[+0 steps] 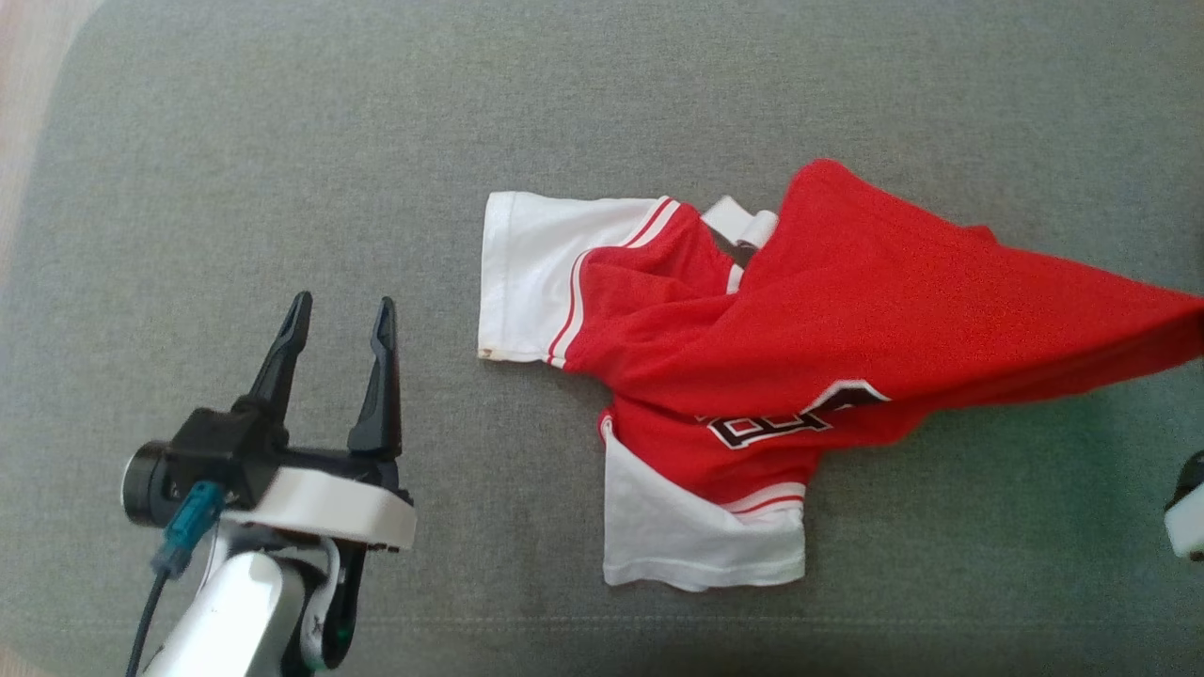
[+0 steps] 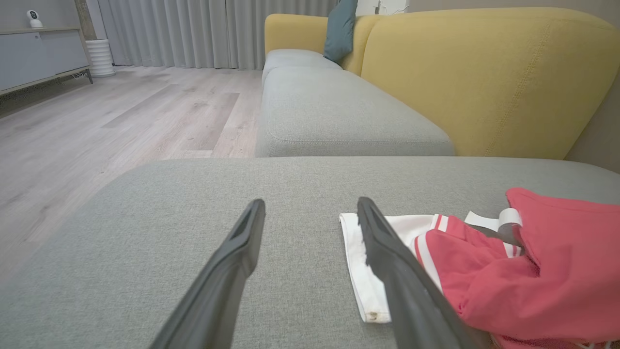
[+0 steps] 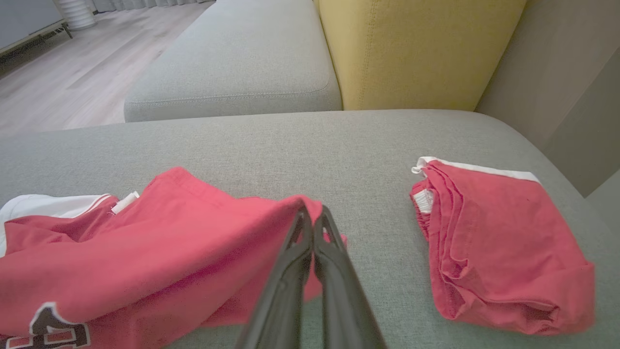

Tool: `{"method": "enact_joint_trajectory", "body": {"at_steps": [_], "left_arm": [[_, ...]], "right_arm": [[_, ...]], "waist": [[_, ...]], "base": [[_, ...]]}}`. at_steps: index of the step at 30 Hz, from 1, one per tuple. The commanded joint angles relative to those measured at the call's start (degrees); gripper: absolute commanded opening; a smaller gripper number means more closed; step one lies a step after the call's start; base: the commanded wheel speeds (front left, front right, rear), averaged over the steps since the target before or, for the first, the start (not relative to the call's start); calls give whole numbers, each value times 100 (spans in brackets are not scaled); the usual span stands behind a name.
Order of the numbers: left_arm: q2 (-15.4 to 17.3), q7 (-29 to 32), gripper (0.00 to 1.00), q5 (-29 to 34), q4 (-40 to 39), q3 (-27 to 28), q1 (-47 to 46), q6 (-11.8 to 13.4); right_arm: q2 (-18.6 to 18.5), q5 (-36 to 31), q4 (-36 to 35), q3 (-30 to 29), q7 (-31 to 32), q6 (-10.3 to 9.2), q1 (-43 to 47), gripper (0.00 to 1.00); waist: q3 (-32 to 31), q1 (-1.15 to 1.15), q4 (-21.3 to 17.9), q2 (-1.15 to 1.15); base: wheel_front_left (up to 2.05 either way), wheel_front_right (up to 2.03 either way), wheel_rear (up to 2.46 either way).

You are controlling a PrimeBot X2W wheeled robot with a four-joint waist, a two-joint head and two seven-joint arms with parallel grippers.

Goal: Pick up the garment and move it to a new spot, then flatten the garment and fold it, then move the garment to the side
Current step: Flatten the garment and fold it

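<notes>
You're early on: the red jersey (image 1: 847, 301) lies crumpled on the grey sofa cushion (image 1: 282, 141), one edge raised and pinched in the closed jaws of your right gripper (image 3: 312, 218). It has started to move. Your left gripper (image 1: 342, 301) hovers beside it, jaws wide and empty. Flattening, folding and setting aside are all left to do.

We see the garment (image 1: 847, 282) red with white sleeves, red-and-white striped seams and dark, white-edged lettering — the cushion (image 1: 282, 141) grey, the backrest (image 2: 484, 72) mustard yellow, the folded cloth (image 3: 499, 242) red with white trim.
</notes>
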Motion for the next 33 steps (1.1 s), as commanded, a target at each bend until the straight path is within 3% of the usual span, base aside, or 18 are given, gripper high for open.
{"method": "enact_joint_trajectory", "body": {"at_steps": [1, 6, 11, 17, 22, 24, 25, 29, 33], "left_arm": [[128, -69, 100, 55, -199, 269, -137, -16], [124, -69, 100, 68, -192, 246, -162, -32], [126, -65, 100, 79, -178, 194, -251, -79], [99, -61, 100, 86, -150, 131, -391, -133], [55, -63, 100, 89, -108, 87, -469, -172], [49, -64, 100, 88, -93, 92, -473, -173], [48, -64, 100, 88, -88, 98, -469, -171], [58, -66, 100, 84, -75, 134, -409, -151], [69, -67, 100, 87, -90, 202, -310, -96]], "right_arm": [[-59, 36, -251, 53, -57, 20, -59, 0], [113, -24, -31, 174, -258, 20, -365, 0], [331, -94, 665, 601, -595, 20, -1111, 0], [528, -85, 2327, 1063, -1239, 20, -2204, 0], [575, -140, 3564, 1324, -1770, 20, -2591, 0], [585, -153, 3877, 1393, -2009, 20, -2642, 53], [592, -151, 3986, 1399, -2130, 20, -2645, 100], [613, -266, 3930, 1484, -2811, 20, -2525, 100], [614, -458, 3316, 1620, -3364, 20, -2131, 100]], "waist": [[10, 0, 0, 0], [36, 0, 10, 0], [113, 0, 98, 0], [292, 0, 279, 0], [374, 0, 414, 0], [382, 0, 430, 0], [380, 0, 430, 0], [319, 0, 385, 0], [206, 0, 293, 0]], "base": [[0, 0, 0], [0, 0, 0], [0, 0, 0], [0, 0, 0], [0, 0, 0], [0, 0, 0], [0, 0, 0], [0, 0, 0], [0, 0, 0]]}}
